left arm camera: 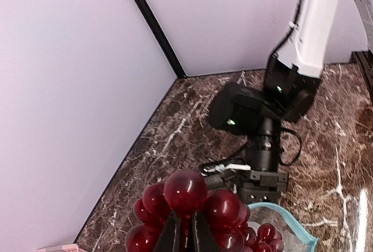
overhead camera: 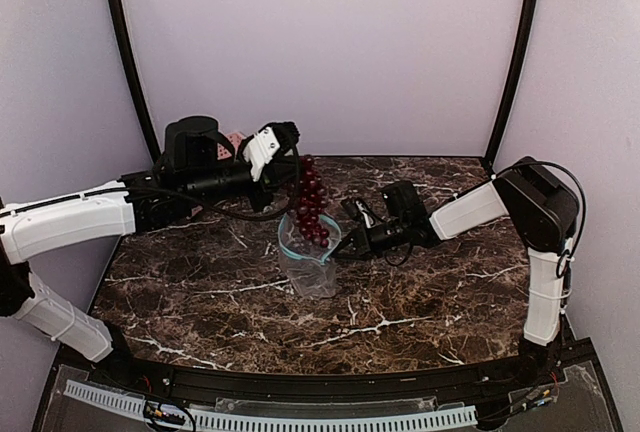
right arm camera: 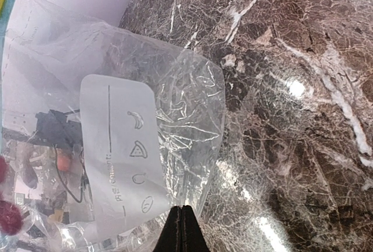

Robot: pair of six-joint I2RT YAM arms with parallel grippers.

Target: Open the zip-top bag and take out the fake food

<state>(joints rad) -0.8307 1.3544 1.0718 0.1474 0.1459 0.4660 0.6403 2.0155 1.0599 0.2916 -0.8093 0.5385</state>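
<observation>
"Over the middle of the marble table point(overhead camera: 450, 302), what is your left claw point(left arm camera: 185, 228) doing?" asks the operator.

"It is pinched tight on the top of the grapes point(overhead camera: 310, 207). The bunch hangs straight down from it. From the top camera, the lowest grapes look level with the mouth of the zip-top bag point(overhead camera: 315, 272), maybe just inside it."

"So the bag is open?"

"Yes. The teal zip strip point(left arm camera: 294, 226) curves round in a wide ring directly under the bunch. The bag stands on the table between my two arms."

"And the right claw point(right arm camera: 183, 226)?"

"It reaches in low from the right, closed flat on a fold of the clear plastic at the bag's right side. I judge that it is anchoring the bag."

"Which step is this, then?"

"Taking the food out, I reckon, with the grapes about to clear the opening."

"What does the next move call for?"

"A straight lift until the lowest grapes are above the rim, then a swing to the left and a gentle set-down in the pink basket. The right claw should hold firm, or the light bag may ride up with the bunch."

"And the green piece?"

"I cannot pick it out through the crinkled plastic."
</observation>
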